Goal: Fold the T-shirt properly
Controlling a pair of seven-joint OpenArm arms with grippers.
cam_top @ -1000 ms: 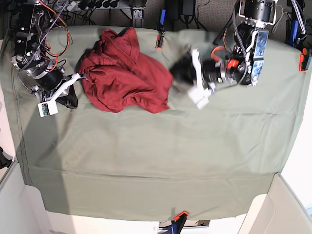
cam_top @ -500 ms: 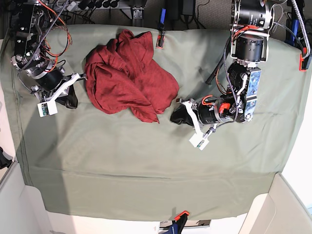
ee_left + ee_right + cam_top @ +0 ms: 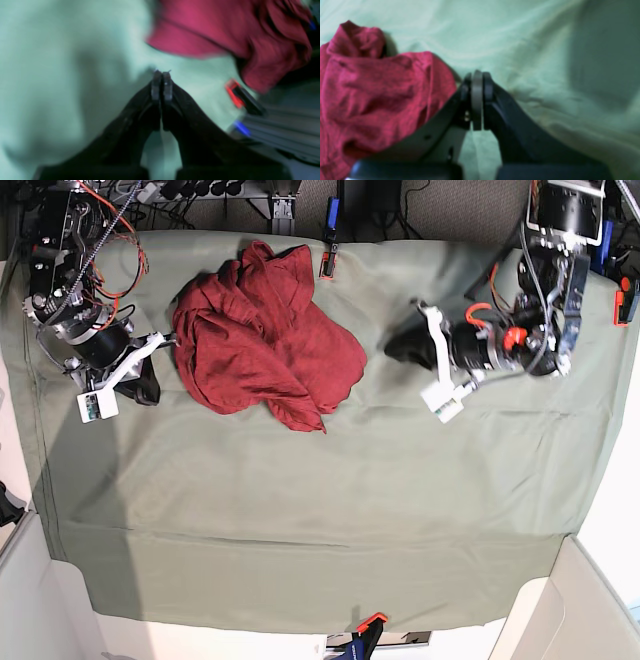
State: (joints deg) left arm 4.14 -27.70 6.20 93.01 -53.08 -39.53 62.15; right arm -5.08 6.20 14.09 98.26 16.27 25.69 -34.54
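The T-shirt [image 3: 262, 335] lay crumpled in a heap on the far left part of the surface [image 3: 300, 510], which was covered by a sage-green cloth. No sleeve, hem or collar could be told apart in the bunch.

The left hand [image 3: 400, 345] was pressed closed on nothing, well apart from the shirt on the scene's right, above bare cloth. The right hand [image 3: 477, 82] was also pinched closed and empty, sitting just beside the heap's left edge; touching or not, cannot tell.

Risks, as a judgement: with both hands closed, neither was ready to take fabric. A grab into the middle of the heap would likely catch several layers at once and lift a knot instead of spreading the shirt. A low pinch could also catch the sage-green cloth and drag it, wrinkling the surface.

Around: an orange clamp [image 3: 326, 264] held the cloth at the far edge near the shirt's top, and a lift toward it might snag. Another clamp [image 3: 369, 623] sat at the near edge. Nothing stood between the left hand and the shirt.
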